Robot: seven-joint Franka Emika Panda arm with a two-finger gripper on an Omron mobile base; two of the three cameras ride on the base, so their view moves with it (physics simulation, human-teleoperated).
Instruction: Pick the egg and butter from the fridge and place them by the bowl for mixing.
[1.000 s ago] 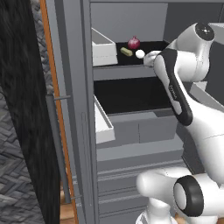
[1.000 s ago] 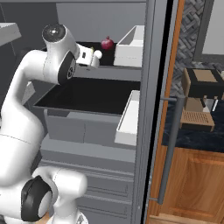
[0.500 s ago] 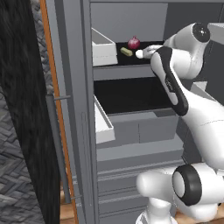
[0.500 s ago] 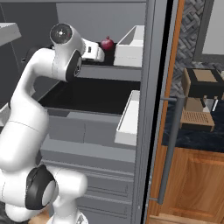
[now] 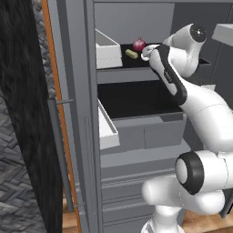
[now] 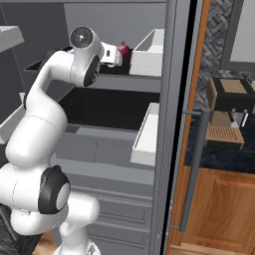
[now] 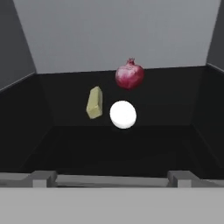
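The fridge (image 5: pixel 136 150) stands open in the middle of the left base view, with its black shelves, grey drawers and white door bins (image 5: pixel 107 49) visible. The white arm rises from the lower right of that frame and bends toward the top shelf (image 5: pixel 132 61), in the upper middle of the picture. In the right base view the same arm comes from the lower left and its hand ends near the upper middle, just beside a white door bin (image 6: pixel 149 55).

In the hand view the three items lie on the black shelf (image 7: pixel 65 140) near the middle of the frame. The egg (image 7: pixel 123 114), white and smooth, is at the center. The butter (image 7: pixel 94 103), a pale yellow-tan stick, lies just to the left of the egg, close but apart from it. A dark red round fruit (image 7: pixel 129 75) sits above the egg in the frame, further back on the shelf.

In the left base view the butter (image 5: pixel 131 54) and the red fruit (image 5: pixel 139 44) appear at the upper middle, close to the hand. In the right base view only a part of the red fruit (image 6: pixel 123 48) shows behind the hand.

The fingers (image 7: pixel 111 177) are spread wide open, their two tips far apart at the bottom of the hand view, and they hold nothing. They are in front of the egg and do not touch it.
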